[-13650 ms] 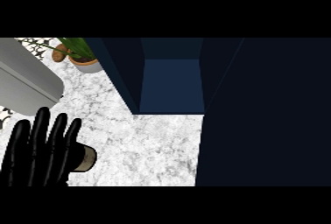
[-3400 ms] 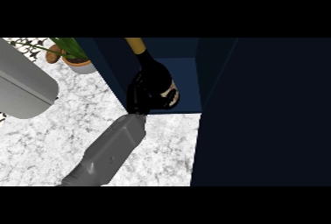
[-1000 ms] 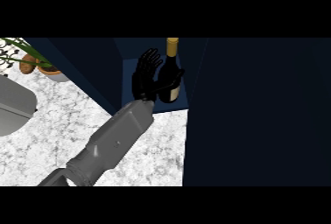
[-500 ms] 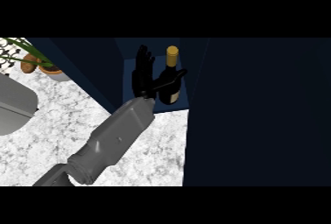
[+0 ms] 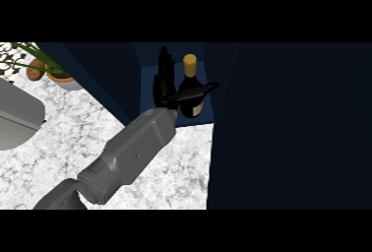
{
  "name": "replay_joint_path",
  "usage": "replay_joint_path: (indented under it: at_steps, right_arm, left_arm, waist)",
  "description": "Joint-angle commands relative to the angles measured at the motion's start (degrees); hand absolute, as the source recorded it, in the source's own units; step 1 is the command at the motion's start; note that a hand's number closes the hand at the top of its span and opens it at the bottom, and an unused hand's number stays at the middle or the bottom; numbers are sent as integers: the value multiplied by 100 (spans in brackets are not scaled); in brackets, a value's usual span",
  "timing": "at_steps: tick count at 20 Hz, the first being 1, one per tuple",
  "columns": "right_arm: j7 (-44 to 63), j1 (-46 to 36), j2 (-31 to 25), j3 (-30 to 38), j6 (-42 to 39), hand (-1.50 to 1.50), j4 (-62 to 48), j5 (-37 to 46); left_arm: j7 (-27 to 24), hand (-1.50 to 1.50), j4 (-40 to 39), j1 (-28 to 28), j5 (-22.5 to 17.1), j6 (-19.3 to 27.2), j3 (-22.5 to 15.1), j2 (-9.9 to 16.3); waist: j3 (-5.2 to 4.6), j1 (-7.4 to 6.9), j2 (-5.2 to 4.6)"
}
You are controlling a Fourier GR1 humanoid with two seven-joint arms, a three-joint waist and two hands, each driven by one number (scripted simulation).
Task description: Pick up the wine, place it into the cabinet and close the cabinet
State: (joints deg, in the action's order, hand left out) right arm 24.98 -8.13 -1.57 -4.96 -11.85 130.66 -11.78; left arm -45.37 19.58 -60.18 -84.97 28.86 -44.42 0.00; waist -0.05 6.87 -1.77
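Marble counter (image 5: 51, 162) evenly lit – cabinet (image 5: 291, 123) very dark, interior dim – no glare.

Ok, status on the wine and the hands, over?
Left hand open beside wine bottle. Bottle upright inside cabinet. Right hand out of view. Cabinet not closed.

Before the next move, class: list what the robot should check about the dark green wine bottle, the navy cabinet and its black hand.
1. Dark green wine bottle standing upright inside the navy cabinet: ok.
2. Black left hand fingers straight, not curled round the bottle: ok.
3. Thumb away from the bottle: not ok, it crosses the bottle.
4. Hand outside the cabinet: not ok.
5. Cabinet shut: not ok.
6. Right hand's position: cannot tell, out of view.
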Motion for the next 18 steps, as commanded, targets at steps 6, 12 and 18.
replay_joint_path:
  at_steps: [6,12,18]
  right_arm:
    - [-132,222,-42,160,-65,-150,-23,-104]
    - [87,115,85,-143,99,-150,-4,87]
    - [161,384,-51,53,6,-150,280,-167]
  left_arm:
    - [-537,-150,298,272,-178,-148,-177,0]
    - [-651,-150,867,191,-451,216,-380,0]
    - [-836,-150,1200,553,-488,17,-746,0]
  waist:
    - [3,-139,38]
    - [0,-198,69]
    - [3,-281,98]
